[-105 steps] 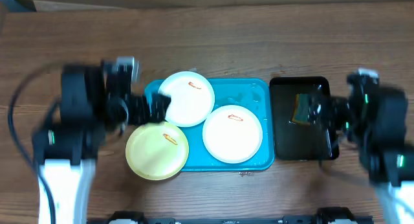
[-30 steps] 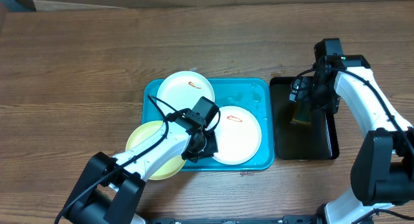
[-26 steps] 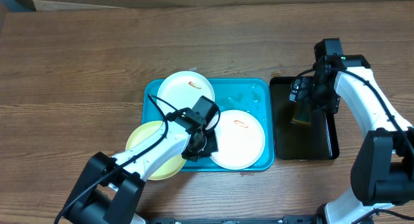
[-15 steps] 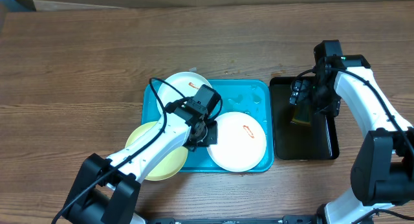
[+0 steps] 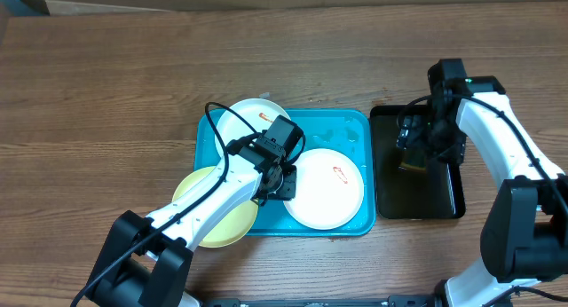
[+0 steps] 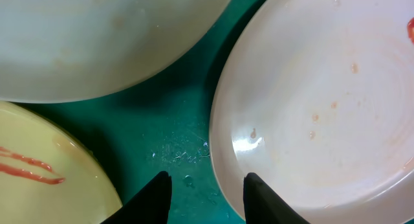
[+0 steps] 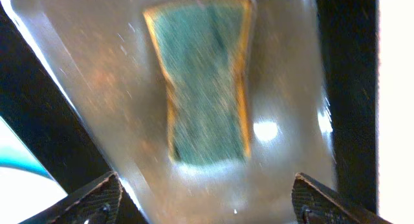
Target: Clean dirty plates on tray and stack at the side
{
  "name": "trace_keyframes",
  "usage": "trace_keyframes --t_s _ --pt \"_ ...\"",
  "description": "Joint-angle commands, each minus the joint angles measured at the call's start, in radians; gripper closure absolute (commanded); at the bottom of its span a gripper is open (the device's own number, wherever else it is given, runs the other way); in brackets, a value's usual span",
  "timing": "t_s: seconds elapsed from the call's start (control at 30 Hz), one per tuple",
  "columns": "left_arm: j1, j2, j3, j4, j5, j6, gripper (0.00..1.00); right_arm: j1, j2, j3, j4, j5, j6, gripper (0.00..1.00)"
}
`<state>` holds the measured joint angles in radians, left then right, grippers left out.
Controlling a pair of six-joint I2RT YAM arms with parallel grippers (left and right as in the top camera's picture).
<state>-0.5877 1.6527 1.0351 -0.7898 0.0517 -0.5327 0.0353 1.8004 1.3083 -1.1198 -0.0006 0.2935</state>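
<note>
**A:** Where is the smeared white plate (image 6: 323, 101) found?

**B:** It is seen lying flat in the turquoise tray (image 6: 181, 120). Its rim sits between the fingers of the left claw (image 6: 208, 199), which are parted partway, and nothing is pinched. A second white plate (image 6: 97, 36) lies ahead of that claw and a yellow plate (image 6: 39, 191) beside it.

**A:** How is the plate expected to handle?

**B:** It is judged stiff, light and glossy, so slipping is likely. Only the thin rim can be gripped, with one finger worked under the lip. Whether it is breakable cannot be told.

**A:** And further out?

**B:** The right claw (image 7: 207, 201) is held spread wide, with nothing gripped. A sponge (image 7: 207, 88) lies just ahead of it in the black tray (image 5: 444, 200) on the desk (image 5: 106, 94).
</note>
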Motion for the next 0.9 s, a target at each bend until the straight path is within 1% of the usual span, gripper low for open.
trace_keyframes --t_s 0.0,0.1,0.17,0.3,0.37,0.43,0.47,0.57,0.6,0.63,0.67,0.7,0.73,0.77,0.87 --pt "-0.002 0.008 0.021 -0.003 0.005 -0.068 0.61 0.006 -0.003 -0.064 0.056 0.0 0.011 0.18" --pt "-0.002 0.008 0.021 -0.003 0.005 -0.071 0.61 0.006 -0.003 -0.124 0.136 0.0 0.011 0.21" --pt "-0.002 0.008 0.021 -0.003 0.008 -0.07 0.61 0.006 -0.003 -0.164 0.188 0.0 0.011 0.27" --pt "-0.002 0.008 0.021 -0.003 0.008 -0.07 0.6 0.006 -0.003 -0.214 0.229 0.0 0.01 0.61" --pt "-0.002 0.008 0.021 -0.002 0.008 -0.07 0.59 0.006 -0.003 -0.22 0.229 0.0 0.01 0.7" --pt "-0.002 0.008 0.021 -0.003 0.008 -0.07 0.57 0.006 -0.003 -0.221 0.225 0.0 0.01 0.92" --pt "-0.002 0.008 0.021 -0.003 0.008 -0.07 0.56 0.006 -0.003 -0.22 0.222 0.0 0.01 0.96" --pt "-0.002 0.008 0.021 -0.004 0.008 -0.07 0.55 0.002 -0.003 -0.204 0.198 0.0 0.002 0.96" --pt "-0.002 0.008 0.021 -0.005 0.008 -0.07 0.55 0.0 -0.003 -0.188 0.185 0.0 -0.011 0.88" --pt "-0.002 0.008 0.021 -0.006 0.008 -0.07 0.55 -0.004 -0.003 -0.169 0.168 0.0 -0.014 0.62" --pt "-0.002 0.008 0.021 -0.005 0.008 -0.07 0.55 -0.01 -0.003 -0.137 0.147 0.0 -0.029 0.38" --pt "-0.002 0.008 0.021 -0.005 0.008 -0.07 0.55 -0.013 -0.003 -0.122 0.142 0.0 -0.036 0.3" --pt "-0.002 0.008 0.021 -0.005 0.008 -0.07 0.54 -0.016 -0.003 -0.109 0.143 0.0 -0.036 0.25" --pt "-0.002 0.008 0.021 -0.006 0.008 -0.07 0.54 -0.019 -0.003 -0.103 0.151 0.0 -0.035 0.22" --pt "-0.002 0.008 0.021 -0.007 0.008 -0.07 0.55 -0.027 -0.003 -0.109 0.206 0.0 -0.035 0.22"
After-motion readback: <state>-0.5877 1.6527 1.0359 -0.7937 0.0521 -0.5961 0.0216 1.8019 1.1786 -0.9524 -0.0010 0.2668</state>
